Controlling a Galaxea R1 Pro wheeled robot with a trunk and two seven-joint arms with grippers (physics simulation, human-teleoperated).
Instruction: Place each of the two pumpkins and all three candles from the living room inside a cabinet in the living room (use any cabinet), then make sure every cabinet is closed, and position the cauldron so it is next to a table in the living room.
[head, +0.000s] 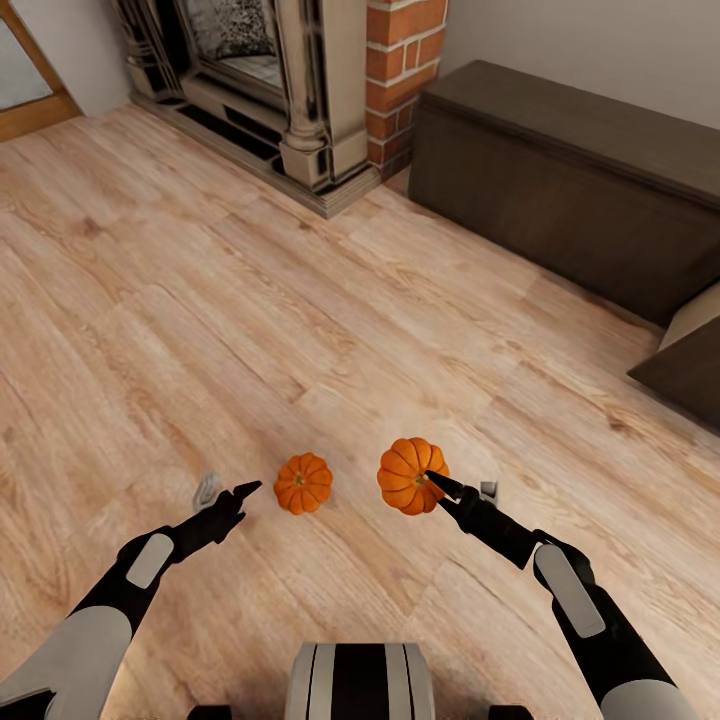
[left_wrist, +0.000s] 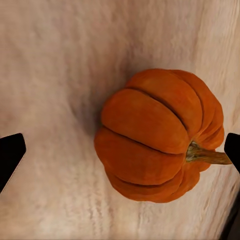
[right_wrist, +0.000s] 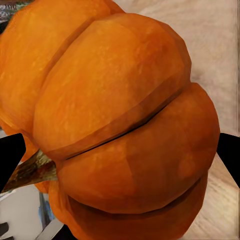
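On the wood floor (head: 200, 300) one pumpkin (head: 303, 483) sits just beside the spread-fingered, empty left gripper (head: 228, 497). Nearby, the right gripper (head: 455, 490) clamps the second pumpkin (head: 410, 474); the dark cabinet (head: 560, 170) stands well apart.

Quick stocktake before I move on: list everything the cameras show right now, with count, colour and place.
Small round ribbed pumpkins: two, bright orange; one on the wood floor ahead of the left hand, one at the right hand's tips, seemingly held.
Long low wooden cabinet: one, dark brown, along the white wall at upper right; a part juts out at the right edge.
Brick column: one, red, beside the cabinet.
Stone fireplace surround: one, grey-beige, top centre.
Plank floor: light wood, across the room.
Left hand: black, open, short of the floor pumpkin.
Right hand: black, against the other pumpkin; its grip is unclear.
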